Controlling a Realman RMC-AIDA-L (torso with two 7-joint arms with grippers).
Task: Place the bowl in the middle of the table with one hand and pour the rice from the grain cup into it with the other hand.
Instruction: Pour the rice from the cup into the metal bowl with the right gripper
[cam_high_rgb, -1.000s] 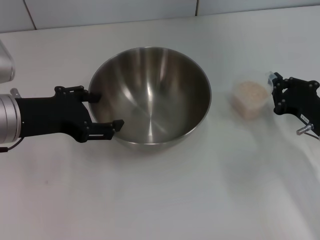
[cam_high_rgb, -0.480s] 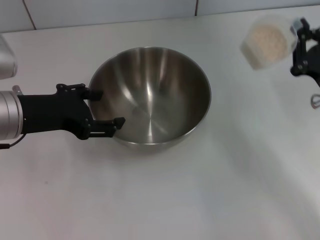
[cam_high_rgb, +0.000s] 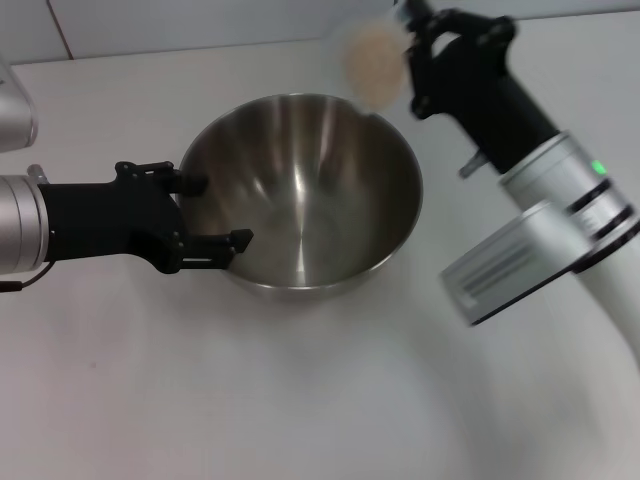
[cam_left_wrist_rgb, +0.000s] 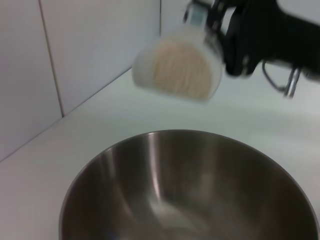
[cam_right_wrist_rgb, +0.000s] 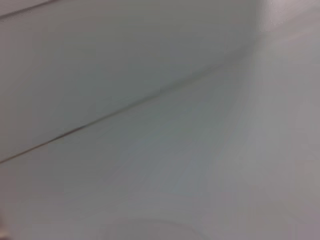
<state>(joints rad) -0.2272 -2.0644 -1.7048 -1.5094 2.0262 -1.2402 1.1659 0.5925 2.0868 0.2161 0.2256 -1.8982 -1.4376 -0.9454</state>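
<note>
The cup (cam_high_rgb: 374, 58), full of rice (cam_left_wrist_rgb: 181, 73), is gripped by the right gripper (cam_high_rgb: 412, 50) above the far rim of the bowl (cam_high_rgb: 300, 195) (tipped sideways already); the bowl's near-left rim is straddled by the open left gripper (cam_high_rgb: 205, 215).

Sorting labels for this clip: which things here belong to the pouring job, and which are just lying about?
Job:
- bowl, left gripper at its rim
- grain cup of rice, held above the bowl's far rim by right gripper
- table

Lying about:
- nothing; only the tiled wall behind

Black skeletal left tool (cam_high_rgb: 215, 215), black right tool (cam_high_rgb: 408, 50), silver cylindrical forearms, green light
</note>
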